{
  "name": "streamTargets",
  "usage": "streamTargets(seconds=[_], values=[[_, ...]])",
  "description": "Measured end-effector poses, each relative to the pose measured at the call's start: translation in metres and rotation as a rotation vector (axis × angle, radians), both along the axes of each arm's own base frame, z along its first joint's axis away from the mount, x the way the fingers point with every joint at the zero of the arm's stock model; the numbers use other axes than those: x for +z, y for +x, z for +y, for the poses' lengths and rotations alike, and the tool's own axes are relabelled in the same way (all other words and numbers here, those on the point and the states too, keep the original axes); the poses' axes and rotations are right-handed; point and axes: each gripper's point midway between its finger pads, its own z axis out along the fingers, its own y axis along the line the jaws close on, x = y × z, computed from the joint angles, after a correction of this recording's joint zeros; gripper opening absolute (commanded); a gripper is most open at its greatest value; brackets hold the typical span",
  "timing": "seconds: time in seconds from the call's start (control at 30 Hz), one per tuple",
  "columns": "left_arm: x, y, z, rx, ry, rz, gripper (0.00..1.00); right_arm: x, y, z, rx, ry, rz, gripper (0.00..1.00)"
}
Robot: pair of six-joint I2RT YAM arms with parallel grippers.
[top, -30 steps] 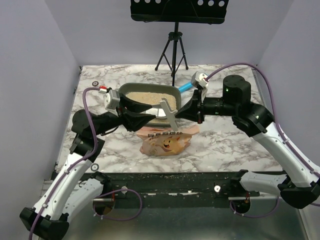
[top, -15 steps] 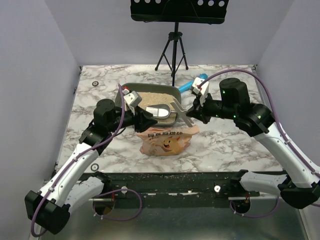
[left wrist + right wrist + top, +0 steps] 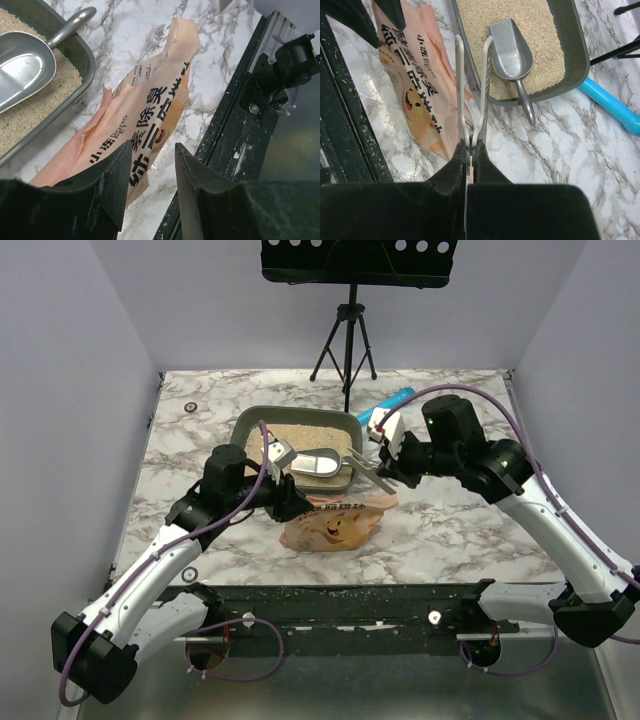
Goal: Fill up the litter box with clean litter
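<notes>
Grey-green litter box point(image 3: 243, 426) with clean litter point(image 3: 290, 434) and scoop point(image 3: 316, 462), orange bag point(image 3: 335, 525) nearer, right tool point(image 3: 381, 471) gripping pale clip point(image 3: 362, 473)

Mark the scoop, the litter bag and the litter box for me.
metal scoop point(image 3: 510, 47): right wrist view, bowl.
orange-pink litter bag point(image 3: 150, 107): left wrist view, printed face.
litter box point(image 3: 292, 412): top view, far rim.

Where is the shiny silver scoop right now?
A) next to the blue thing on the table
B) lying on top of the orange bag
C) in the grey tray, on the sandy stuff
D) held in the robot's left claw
C: the scoop lies on the litter inside the litter box, with its handle poking out over the rim.
</notes>
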Motion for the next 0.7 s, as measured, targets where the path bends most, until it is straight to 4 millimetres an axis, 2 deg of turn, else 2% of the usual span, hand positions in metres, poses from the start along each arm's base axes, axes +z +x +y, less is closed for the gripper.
streamTargets(seconds=[0.33,0.7], values=[[-0.034,-0.010,0.005,0.008,0.096,0.033,0.49,-0.018,0.004,-0.002,0.019,-0.088,0.038,0.00],[-0.041,-0.006,0.010,0.045,0.131,0.013,0.45,-0.032,0.002,-0.001,0.046,-0.129,0.075,0.00]])
